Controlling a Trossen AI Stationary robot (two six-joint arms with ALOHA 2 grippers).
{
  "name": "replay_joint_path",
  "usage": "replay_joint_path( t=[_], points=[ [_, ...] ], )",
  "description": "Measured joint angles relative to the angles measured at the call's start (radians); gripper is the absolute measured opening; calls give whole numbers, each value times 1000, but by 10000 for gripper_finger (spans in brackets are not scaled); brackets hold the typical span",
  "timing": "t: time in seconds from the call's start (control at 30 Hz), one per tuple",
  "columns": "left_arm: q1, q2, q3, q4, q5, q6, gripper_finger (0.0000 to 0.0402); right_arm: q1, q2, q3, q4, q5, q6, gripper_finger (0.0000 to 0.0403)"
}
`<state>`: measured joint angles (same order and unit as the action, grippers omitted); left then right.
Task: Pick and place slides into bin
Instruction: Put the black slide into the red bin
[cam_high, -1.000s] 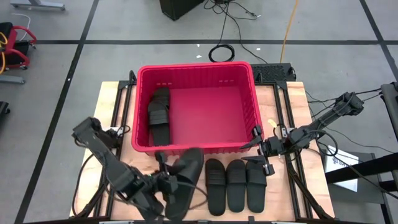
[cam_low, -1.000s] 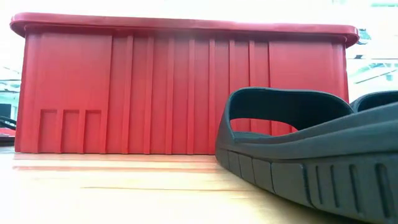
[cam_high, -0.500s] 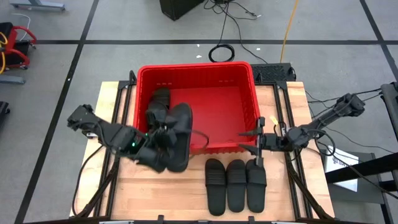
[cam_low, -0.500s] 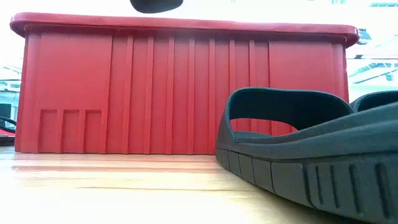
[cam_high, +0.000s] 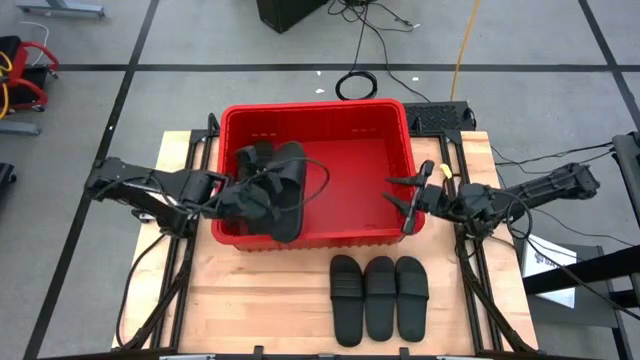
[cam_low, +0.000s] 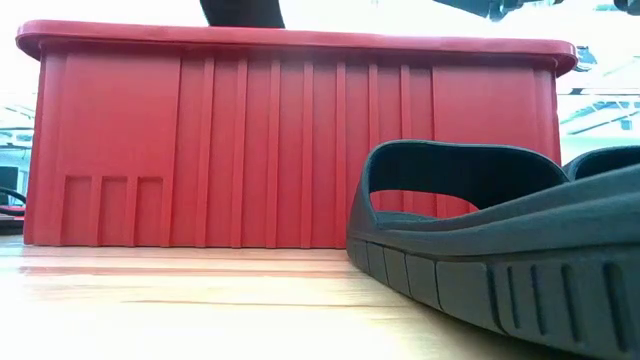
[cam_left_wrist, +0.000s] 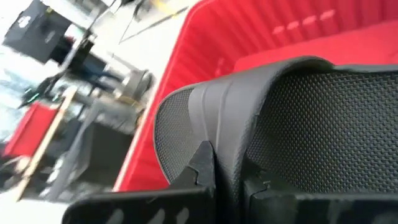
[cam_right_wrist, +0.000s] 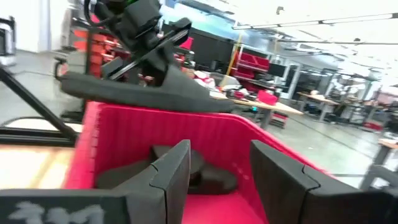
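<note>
The red bin (cam_high: 345, 165) stands at the table's far middle. My left gripper (cam_high: 250, 200) is shut on a black slide (cam_high: 285, 190) above the bin's left part. Another slide (cam_high: 255, 155) lies on the bin's floor, partly hidden under the held one, and it shows between my right fingers in the right wrist view (cam_right_wrist: 189, 171). Three slides (cam_high: 380, 296) lie side by side on the table near the bin's near wall. My right gripper (cam_high: 403, 203) stands open at the bin's right rim and touches nothing. My left gripper pinches the slide's rim (cam_left_wrist: 227, 155) between its two fingers (cam_left_wrist: 199, 168). It comes from the table's left side, slanting a little downward. The slide is lifted clear above the bin, roughly level, and shows from the side in the right wrist view (cam_right_wrist: 143, 87).
The bin's right half has bare floor (cam_high: 365, 185). In the low view the bin's near wall (cam_low: 250, 150) fills the picture, with one slide (cam_low: 470, 230) close in front. Cables and a dark base lie on the floor beyond the table.
My left gripper has carried the slide from the table's near left toward the far edge, up over the bin's near rim and above its left part. My right gripper has gone from the bin's near right corner toward the far edge along the right rim and has turned.
</note>
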<state>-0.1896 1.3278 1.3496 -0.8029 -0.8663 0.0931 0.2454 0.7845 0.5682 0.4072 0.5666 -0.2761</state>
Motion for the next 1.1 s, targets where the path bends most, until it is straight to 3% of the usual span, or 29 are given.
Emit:
replay_joint_path(
  t=[0.17,0.3,0.43,0.63,0.83,1.1],
  points=[
    [119,-84,-182,251,117,142,14,-92,-19,0,-1,-104,-21,155],
    [217,-96,-263,312,143,179,11,-174,-24,0,6,-128,-24,155],
    [321,-88,-313,357,228,213,3,-262,-25,0,7,-174,-32,155],
    [455,-84,-404,496,386,298,18,-389,-21,14,-2,-337,5,155],
    [551,-83,-471,585,498,345,14,-490,-21,14,-22,-412,35,155],
    [606,34,-476,663,548,362,8,-579,-7,14,-45,-502,83,155]
  ],
)
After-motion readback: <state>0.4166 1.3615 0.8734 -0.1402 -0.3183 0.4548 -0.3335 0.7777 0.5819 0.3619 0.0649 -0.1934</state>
